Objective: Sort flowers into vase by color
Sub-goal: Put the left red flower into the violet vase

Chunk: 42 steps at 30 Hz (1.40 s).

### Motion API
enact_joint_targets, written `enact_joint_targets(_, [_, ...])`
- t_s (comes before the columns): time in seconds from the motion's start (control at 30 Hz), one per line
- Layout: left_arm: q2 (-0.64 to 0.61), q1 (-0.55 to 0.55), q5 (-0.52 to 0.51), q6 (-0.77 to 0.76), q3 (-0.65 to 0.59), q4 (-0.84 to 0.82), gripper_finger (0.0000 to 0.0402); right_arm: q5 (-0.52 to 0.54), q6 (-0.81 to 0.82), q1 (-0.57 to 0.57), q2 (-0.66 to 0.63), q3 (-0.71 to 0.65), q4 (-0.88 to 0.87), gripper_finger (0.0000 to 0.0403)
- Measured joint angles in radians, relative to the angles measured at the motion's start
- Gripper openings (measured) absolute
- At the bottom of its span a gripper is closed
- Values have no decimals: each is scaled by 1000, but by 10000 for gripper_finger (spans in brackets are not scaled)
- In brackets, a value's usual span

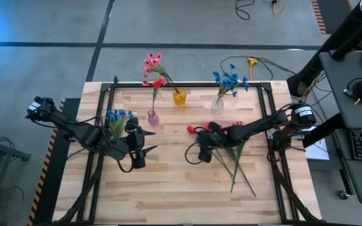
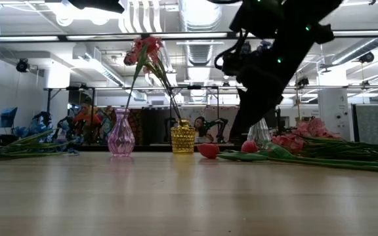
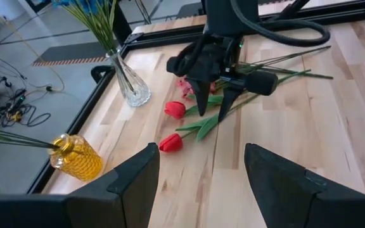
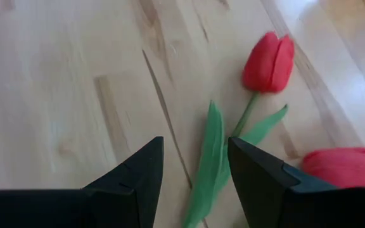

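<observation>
Right gripper (image 1: 201,152) hangs low over the wooden slatted tabletop (image 1: 168,194), fingers parted, nothing between them. In the right wrist view a red tulip bud on a thin green stem (image 4: 268,61) lies flat just ahead of the fingertips, its long leaf running between them; a second red tulip bud (image 4: 341,166) lies just beside, at the frame edge. The rest of the loose pile, pink clustered blooms on long green stems (image 1: 236,157), lies under the right arm.

Left gripper (image 1: 144,140) waits on its own side, fingers spread and empty, near a small pink glass vase (image 1: 153,117) holding one red flower. An amber textured glass vase (image 1: 179,96) holds pink blooms; a clear glass vase (image 1: 217,105) holds blue ones. More blue blooms (image 1: 117,117) lie by the left arm.

Risks, as judged: the fingers may close on leaf rather than stem, so the tulip slips or dangles. Stems overlap; lifting one could drag its neighbour. The narrow-necked vases look light; a stem missing the neck could tip one.
</observation>
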Motion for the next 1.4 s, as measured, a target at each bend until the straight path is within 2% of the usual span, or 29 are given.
enact_joint_targets(0.5, [15,1,-20,12,-1,13,214,43,68,-5,127,-32,78,146])
enact_joint_targets(0.97, [40,2,-82,26,-1,53,214,62,87,-9,126,-32,80,16])
enact_joint_targets(1.2, [40,2,-82,26,-11,72,214,58,88,-9,105,-34,81,15])
enact_joint_targets(1.4, [40,-4,-80,15,-35,122,214,56,85,-9,36,-34,124,13])
